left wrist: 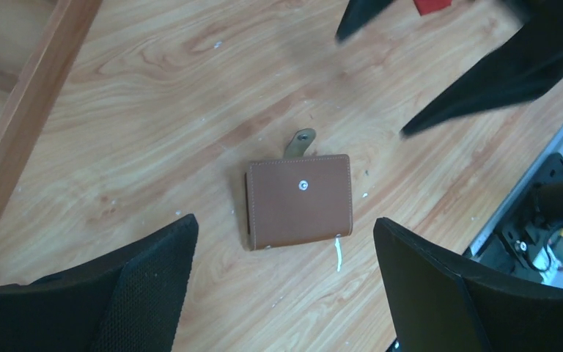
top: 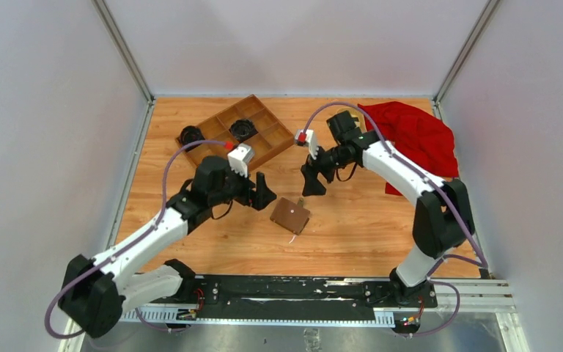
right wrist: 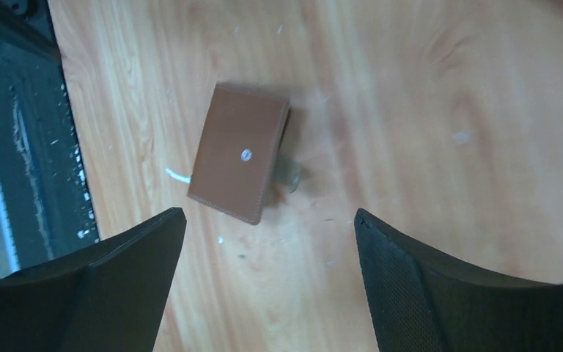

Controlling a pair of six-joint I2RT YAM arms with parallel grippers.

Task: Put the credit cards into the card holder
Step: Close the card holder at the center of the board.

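Note:
The card holder (top: 290,214) is a brown wallet lying folded shut on the wooden table, snap button up, its tab (left wrist: 299,141) sticking out from one edge. It shows in the left wrist view (left wrist: 299,199) and the right wrist view (right wrist: 239,163). No credit cards are in view. My left gripper (top: 264,192) is open and empty, just left of the wallet and above it (left wrist: 284,227). My right gripper (top: 312,183) is open and empty, just behind the wallet and above it (right wrist: 269,214). Its dark fingers (left wrist: 484,81) show blurred in the left wrist view.
A brown wooden compartment tray (top: 267,147) stands at the back left with two black round objects (top: 243,130) in it. A red cloth (top: 414,139) lies at the back right. A black rail (top: 286,290) runs along the near edge.

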